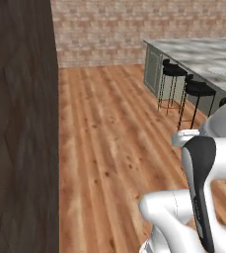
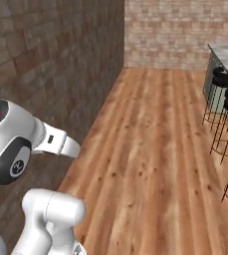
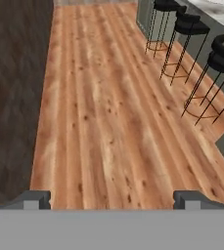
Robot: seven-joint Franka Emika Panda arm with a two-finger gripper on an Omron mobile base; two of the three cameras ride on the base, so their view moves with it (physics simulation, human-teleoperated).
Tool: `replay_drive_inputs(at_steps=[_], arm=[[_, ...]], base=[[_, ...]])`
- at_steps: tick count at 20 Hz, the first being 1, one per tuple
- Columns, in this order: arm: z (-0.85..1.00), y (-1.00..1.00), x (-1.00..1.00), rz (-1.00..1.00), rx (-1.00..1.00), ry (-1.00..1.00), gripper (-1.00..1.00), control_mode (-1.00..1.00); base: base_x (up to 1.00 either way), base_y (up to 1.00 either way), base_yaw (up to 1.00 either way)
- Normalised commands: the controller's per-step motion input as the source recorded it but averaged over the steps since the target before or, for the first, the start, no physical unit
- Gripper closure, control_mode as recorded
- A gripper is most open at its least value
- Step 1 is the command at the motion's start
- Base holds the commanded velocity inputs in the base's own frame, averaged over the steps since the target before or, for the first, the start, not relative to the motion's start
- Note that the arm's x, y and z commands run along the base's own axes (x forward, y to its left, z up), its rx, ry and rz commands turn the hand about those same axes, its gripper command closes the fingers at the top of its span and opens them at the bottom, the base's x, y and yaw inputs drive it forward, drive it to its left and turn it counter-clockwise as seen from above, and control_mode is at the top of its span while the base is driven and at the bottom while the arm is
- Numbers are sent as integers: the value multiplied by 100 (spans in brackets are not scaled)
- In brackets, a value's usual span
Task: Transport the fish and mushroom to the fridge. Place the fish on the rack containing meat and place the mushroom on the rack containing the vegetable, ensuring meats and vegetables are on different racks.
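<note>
- Gripper spread wide, holding nothing, above the wooden floor.
- Black bar stools stand along the marble-topped surface.
- Dark wall at left.

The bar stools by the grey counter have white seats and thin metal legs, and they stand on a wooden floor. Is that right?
Not quite. The bar stools have black seats, not white ones; the hand view shows them clearly. The rest holds: they have thin metal legs, they stand on the wooden floor, and they sit beside the grey counter.
</note>
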Motion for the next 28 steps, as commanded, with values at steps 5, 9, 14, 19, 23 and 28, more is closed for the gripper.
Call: replay_drive_inputs(at_steps=[5,9,14,19,23,28], arm=[[0,0,0,0,0,0,-100,100],[0,0,0,0,0,0,-100,100],[0,0,0,0,0,0,-100,100],[0,0,0,0,0,0,-100,100],[0,0,0,0,0,0,-100,100],[0,0,0,0,0,0,-100,100]], base=[[100,-13,-51],[98,-27,-53],[100,13,-57],[100,52,-53],[100,16,-39],[96,9,-38]])
